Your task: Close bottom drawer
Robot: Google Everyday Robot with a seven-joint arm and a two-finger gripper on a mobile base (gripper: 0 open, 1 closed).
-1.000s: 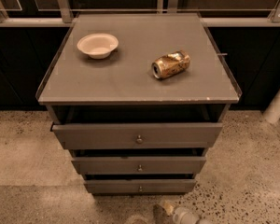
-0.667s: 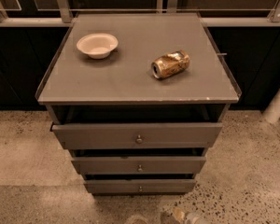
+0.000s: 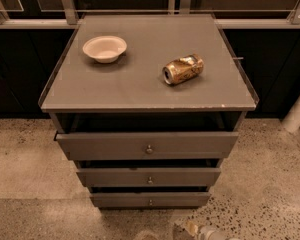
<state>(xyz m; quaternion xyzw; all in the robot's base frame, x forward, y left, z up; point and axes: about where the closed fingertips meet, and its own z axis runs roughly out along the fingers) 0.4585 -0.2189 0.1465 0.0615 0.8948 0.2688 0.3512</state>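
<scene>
Item one, dark grey three-drawer cabinet, seen from above and in front, standing on a speckled floor. Item two, on its flat top, a pale shallow bowl, upright, toward the back left. Item three, a dented gold-brown drink can, lying on its side right of centre, well apart from the bowl. Item four, the top drawer, widest front, round knob at centre, pulled out with a dark gap above it. Item five, the middle drawer, narrower front, also standing out with a dark gap above. Item six, the bottom drawer, slimmest front with a tiny knob at centre, lowest in the stack just above the floor; a dark strip shows above it, so I read it as partly out. Item seven, the gripper, pale, only partly in view at the lower edge, right of centre, in front of and below the bottom drawer, not touching it; whether it is spread or pressed together I cannot tell. Item eight, a white pipe at the right edge.
</scene>
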